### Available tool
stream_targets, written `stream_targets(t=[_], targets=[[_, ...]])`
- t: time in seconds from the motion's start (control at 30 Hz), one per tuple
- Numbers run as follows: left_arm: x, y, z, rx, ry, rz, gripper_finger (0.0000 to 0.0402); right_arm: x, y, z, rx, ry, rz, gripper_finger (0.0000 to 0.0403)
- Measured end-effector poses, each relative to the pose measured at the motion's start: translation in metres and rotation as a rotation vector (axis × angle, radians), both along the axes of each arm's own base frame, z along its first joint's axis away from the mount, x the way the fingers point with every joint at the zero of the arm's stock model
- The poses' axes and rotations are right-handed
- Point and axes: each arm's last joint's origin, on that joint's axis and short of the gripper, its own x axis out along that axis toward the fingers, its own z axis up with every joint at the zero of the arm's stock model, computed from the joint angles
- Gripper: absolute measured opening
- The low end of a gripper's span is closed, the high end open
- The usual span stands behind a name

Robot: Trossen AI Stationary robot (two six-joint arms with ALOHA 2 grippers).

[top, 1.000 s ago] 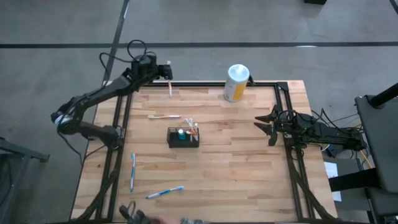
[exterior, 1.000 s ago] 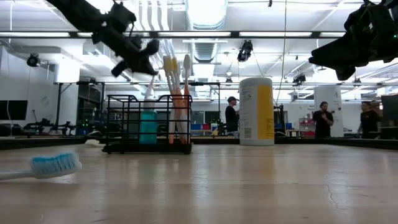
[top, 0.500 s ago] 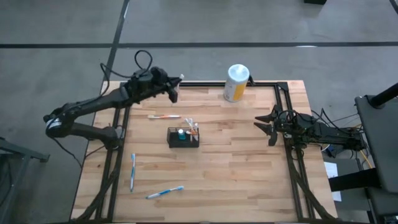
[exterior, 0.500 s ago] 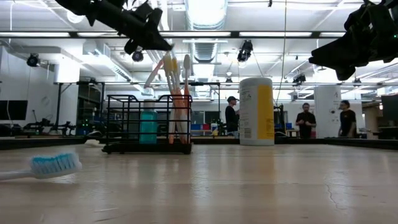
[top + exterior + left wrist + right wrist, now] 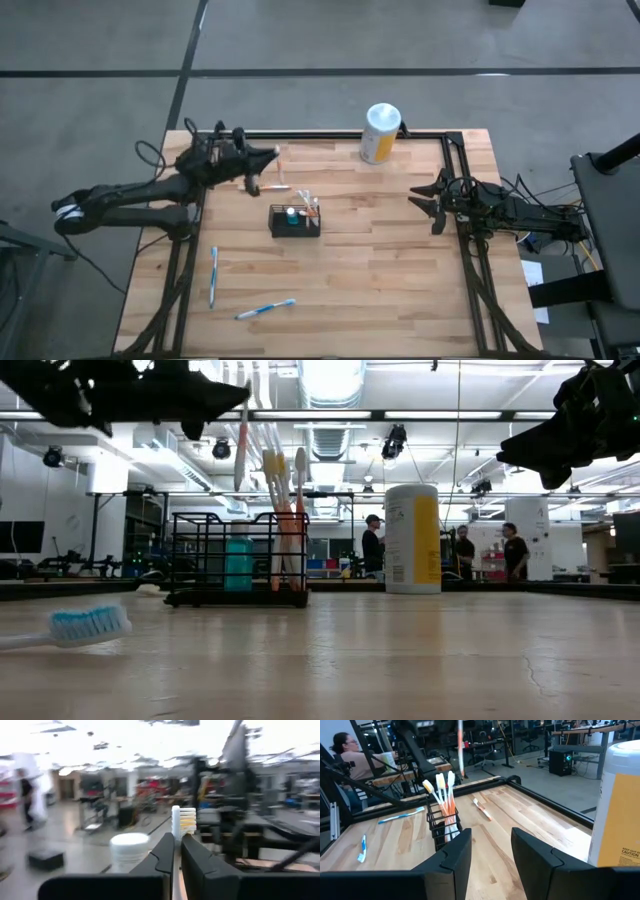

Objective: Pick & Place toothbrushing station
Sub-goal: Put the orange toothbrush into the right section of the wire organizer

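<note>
Seen from above, the left gripper (image 5: pixel 256 175) leaves most of its pinched toothbrush (image 5: pixel 258 183) in view near the black wire-mesh basket (image 5: pixel 295 221), while the right gripper (image 5: pixel 428 207) rests spread.

The middle of the table (image 5: pixel 380 250) is taken up by the wire-mesh basket (image 5: pixel 295 221), out of which upright toothbrushes (image 5: pixel 284 510) project. An orange toothbrush (image 5: pixel 265 187) is laid just behind it, and two blue ones (image 5: pixel 213 276) near the front left. The canister (image 5: pixel 380 133) is stood at the back edge. Bare wood is left between basket and right gripper (image 5: pixel 425 203).
</note>
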Motion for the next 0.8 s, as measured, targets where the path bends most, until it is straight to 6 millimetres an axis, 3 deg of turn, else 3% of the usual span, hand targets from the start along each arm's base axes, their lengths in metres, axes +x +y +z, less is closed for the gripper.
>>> stream_targets(t=[0.27,0.6,0.8], targets=[[0.000,-0.002,-0.020,-0.024,0.042,-0.066,0.0022,0.000,0.000,0.000,0.000,0.000,0.000,0.0132],[0.002,-0.004,-0.008,0.099,0.035,-0.102,0.0020,0.000,0.000,0.000,0.000,0.000,0.001,0.0132],[0.002,-0.012,0.006,0.186,-0.028,-0.265,0.0019,0.000,0.000,0.000,0.000,0.000,0.000,0.0132]])
